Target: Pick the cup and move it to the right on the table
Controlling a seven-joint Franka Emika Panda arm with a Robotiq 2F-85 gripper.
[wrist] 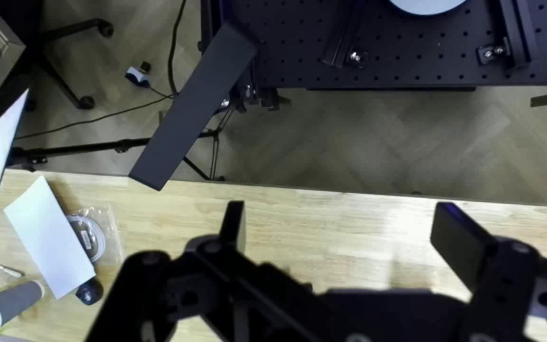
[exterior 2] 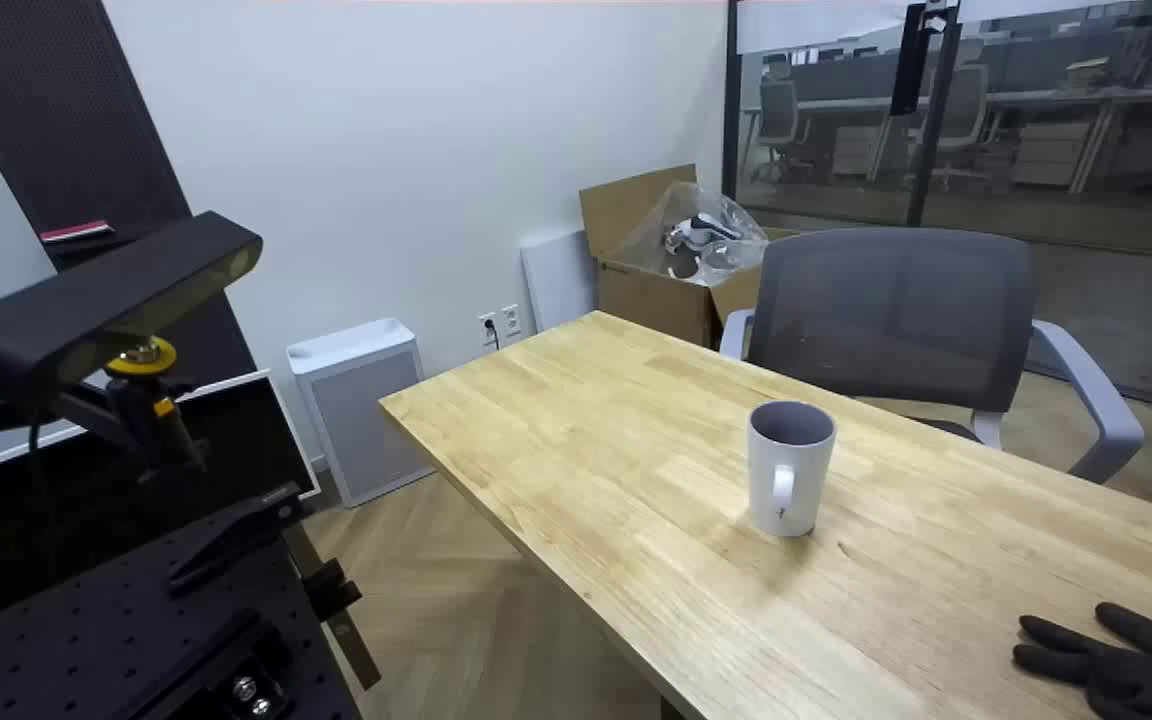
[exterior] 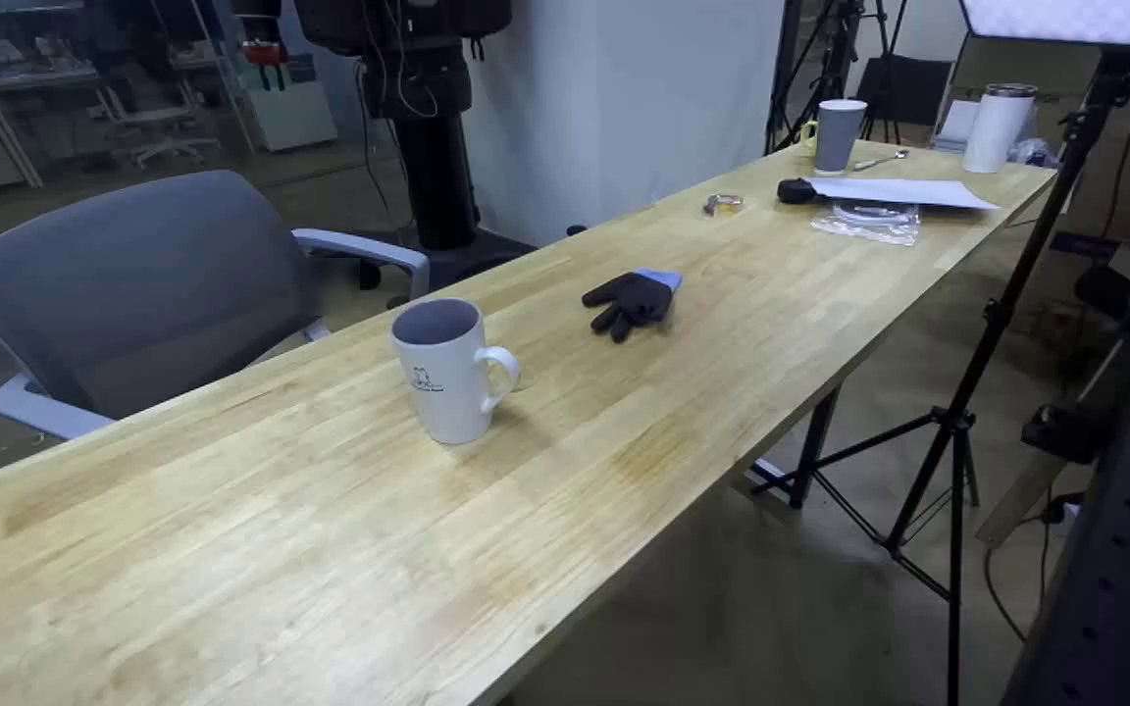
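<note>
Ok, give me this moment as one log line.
gripper: open, empty | mug: upright on table, not held | glove: lying on table

In an exterior view, the cup (exterior: 449,392) stands on the table (exterior: 281,549), before and left of the glove (exterior: 638,300).

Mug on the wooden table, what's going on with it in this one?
Nothing has hold of it yet. The white mug stands upright on the wooden table, with a dark glove lying apart from it. In the wrist view, the robot's gripper is open, its fingers well apart with the tabletop showing between them. The job is to pick up the mug and move it to the right; that pick is not yet done.
</note>
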